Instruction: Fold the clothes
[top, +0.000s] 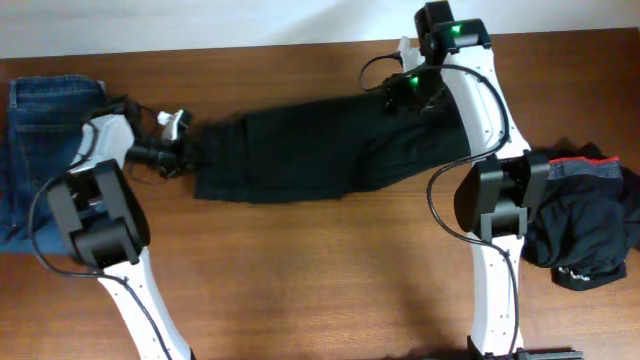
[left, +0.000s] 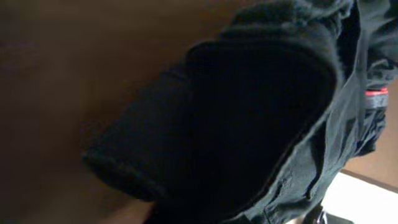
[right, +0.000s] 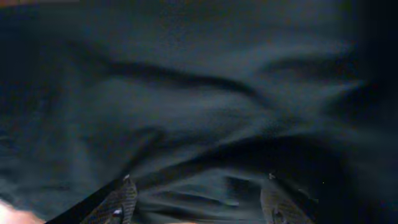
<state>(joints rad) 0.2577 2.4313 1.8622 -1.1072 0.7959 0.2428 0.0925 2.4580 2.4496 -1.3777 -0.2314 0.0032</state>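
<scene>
Black trousers (top: 300, 155) lie stretched across the middle of the table. My left gripper (top: 188, 145) is at their left end. In the left wrist view the black cloth (left: 249, 118) runs straight into the jaws and hides the fingers, so it appears shut on the cloth. My right gripper (top: 400, 88) is over the trousers' right end at the back. In the right wrist view its two fingers (right: 199, 196) stand wide apart with rumpled dark cloth (right: 186, 106) between and beyond them.
Folded blue jeans (top: 45, 130) lie at the far left. A pile of dark clothes with a red trim (top: 585, 215) sits at the right edge. Bare wooden table (top: 320, 270) shows in front of the trousers.
</scene>
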